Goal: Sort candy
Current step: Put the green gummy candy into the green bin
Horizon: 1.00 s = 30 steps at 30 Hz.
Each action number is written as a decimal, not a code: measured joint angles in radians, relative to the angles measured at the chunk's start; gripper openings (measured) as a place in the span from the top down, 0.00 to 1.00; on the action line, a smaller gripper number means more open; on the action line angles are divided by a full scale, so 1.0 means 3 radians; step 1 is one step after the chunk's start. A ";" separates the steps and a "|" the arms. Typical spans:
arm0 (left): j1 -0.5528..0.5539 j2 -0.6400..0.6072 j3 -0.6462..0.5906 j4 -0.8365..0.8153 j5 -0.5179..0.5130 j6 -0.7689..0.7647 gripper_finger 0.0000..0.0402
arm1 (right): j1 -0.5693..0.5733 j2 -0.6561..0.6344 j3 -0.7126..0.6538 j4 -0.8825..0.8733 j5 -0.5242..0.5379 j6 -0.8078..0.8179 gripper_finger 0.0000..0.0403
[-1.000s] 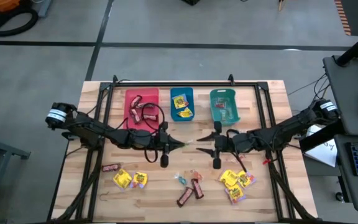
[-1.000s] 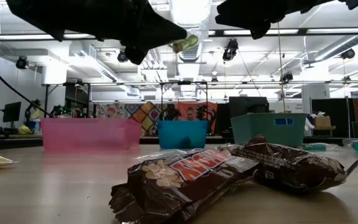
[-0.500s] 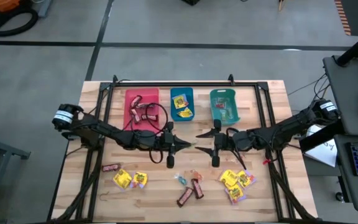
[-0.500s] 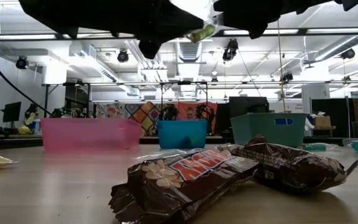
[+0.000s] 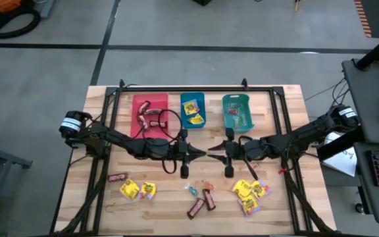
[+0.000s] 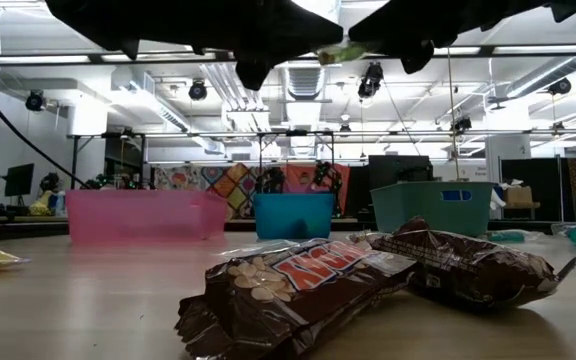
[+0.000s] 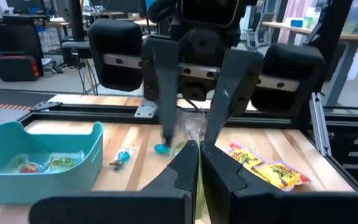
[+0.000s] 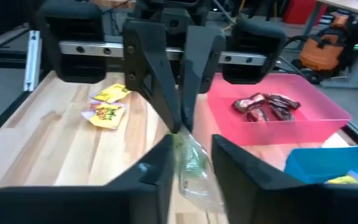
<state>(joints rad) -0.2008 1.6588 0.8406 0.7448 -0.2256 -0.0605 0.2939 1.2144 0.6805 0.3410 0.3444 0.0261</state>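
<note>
A small clear-green twist-wrapped candy (image 8: 190,163) hangs in the air over the table's middle, and my left gripper (image 5: 205,155) is shut on it. My right gripper (image 5: 212,157) faces it tip to tip, its fingers (image 8: 161,163) standing one on each side of the candy's free part with a gap still between them. In the low view the candy (image 6: 342,52) shows high above the table between the two dark hands. More candy lies on the wood: yellow packets (image 5: 137,189), brown bars (image 5: 200,203) and a teal twist piece (image 5: 193,189). My left gripper pinches one end of the candy's wrapper (image 8: 179,132) between its two fingertips. The fingers lie about level and point toward the table's right. The candy sticks out past the tips, lifted clear of the table. My right gripper: whether its fingers touch the candy, I cannot tell.
Along the far side stand a red bin (image 5: 150,113) with brown bars, a blue bin (image 5: 193,109) with yellow packets and a teal bin (image 5: 237,112) with twist pieces. More yellow packets (image 5: 251,191) lie near right, and a lone brown bar (image 5: 117,177) lies near left.
My left gripper has carried the candy toward the table's right, up to my right gripper's tips. My right gripper has stayed in place; its fingers spread wider, then drew closer together on either side of the candy.
</note>
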 joint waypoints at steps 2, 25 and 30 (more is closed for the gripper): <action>0.0000 0.0000 0.0000 -0.0038 0.0000 0.0000 1.00 | 0.0000 0.0000 -0.0002 -0.0005 -0.0017 -0.0004 0.86; 0.0031 -0.0304 -0.0001 -0.0860 -0.0001 -0.0092 0.82 | -0.0496 -0.0025 0.0089 -0.1561 0.1000 0.0968 0.98; 0.0031 -0.0498 -0.0003 -0.1546 -0.0001 -0.0264 0.79 | -0.0894 -0.0025 0.0098 -0.2556 0.1603 0.1984 0.98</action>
<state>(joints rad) -0.1917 1.5095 0.8398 0.2811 -0.2260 -0.1398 0.0258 1.2068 0.7097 -0.4259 0.8253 0.6214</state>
